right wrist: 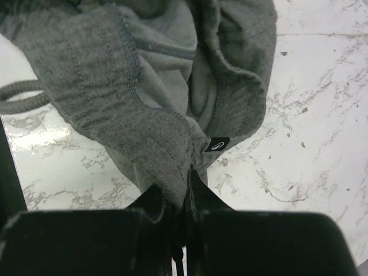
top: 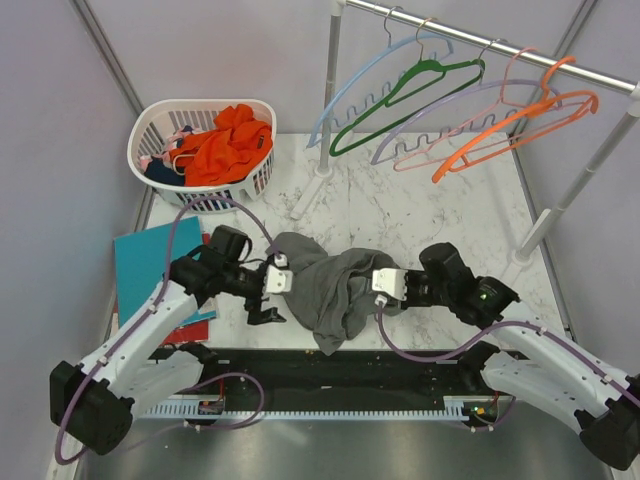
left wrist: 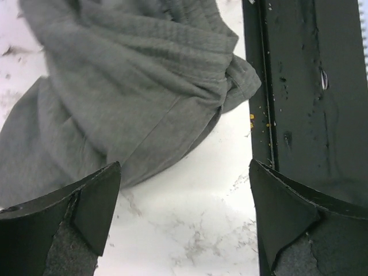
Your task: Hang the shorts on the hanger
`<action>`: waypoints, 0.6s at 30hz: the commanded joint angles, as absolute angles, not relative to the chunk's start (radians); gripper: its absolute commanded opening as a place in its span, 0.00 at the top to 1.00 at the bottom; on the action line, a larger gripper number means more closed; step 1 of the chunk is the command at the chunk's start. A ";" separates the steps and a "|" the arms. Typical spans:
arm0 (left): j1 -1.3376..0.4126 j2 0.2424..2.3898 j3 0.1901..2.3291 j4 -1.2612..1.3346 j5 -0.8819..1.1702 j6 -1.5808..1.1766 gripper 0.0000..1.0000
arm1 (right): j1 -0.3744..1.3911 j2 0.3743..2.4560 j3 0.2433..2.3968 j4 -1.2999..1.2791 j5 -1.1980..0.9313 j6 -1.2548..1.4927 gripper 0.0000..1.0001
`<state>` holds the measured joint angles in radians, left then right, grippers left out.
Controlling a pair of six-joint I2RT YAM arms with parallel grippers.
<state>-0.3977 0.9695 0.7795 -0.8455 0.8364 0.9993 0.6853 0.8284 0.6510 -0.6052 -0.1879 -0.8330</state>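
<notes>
While right end effector (right wrist: 187,187) pinches shorts (right wrist: 144,86), left end effector (left wrist: 184,172) gapes wide

Dark grey shorts (top: 325,285) crumpled on marble table (top: 420,215), light-blue hanger (top: 370,63) hanging on rail (top: 480,40), well apart

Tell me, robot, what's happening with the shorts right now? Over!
Left gripper open, jaws empty. Right gripper shut on shorts, at an edge. Shorts bunched on table, hanger on rail. Nothing seen in the way.
</notes>
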 commanded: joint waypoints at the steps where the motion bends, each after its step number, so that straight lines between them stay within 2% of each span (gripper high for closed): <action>1: -0.599 0.954 0.729 -0.586 0.697 0.927 0.05 | 0.690 0.805 0.637 -0.633 -0.232 -0.923 0.96; 5: -0.823 1.017 0.709 -0.433 0.582 0.806 0.11 | 0.692 0.788 0.621 -0.672 -0.245 -0.936 0.93; 8: -0.922 1.112 0.709 -0.307 0.505 0.740 0.15 | 0.692 0.779 0.615 -0.672 -0.236 -0.936 0.93; 11: -0.985 1.192 0.727 -0.250 0.465 0.695 0.19 | 0.692 0.775 0.612 -0.669 -0.221 -0.930 0.93; 18: -1.051 1.304 0.678 -0.110 0.408 0.669 0.22 | 0.690 0.765 0.607 -0.670 -0.213 -0.907 0.93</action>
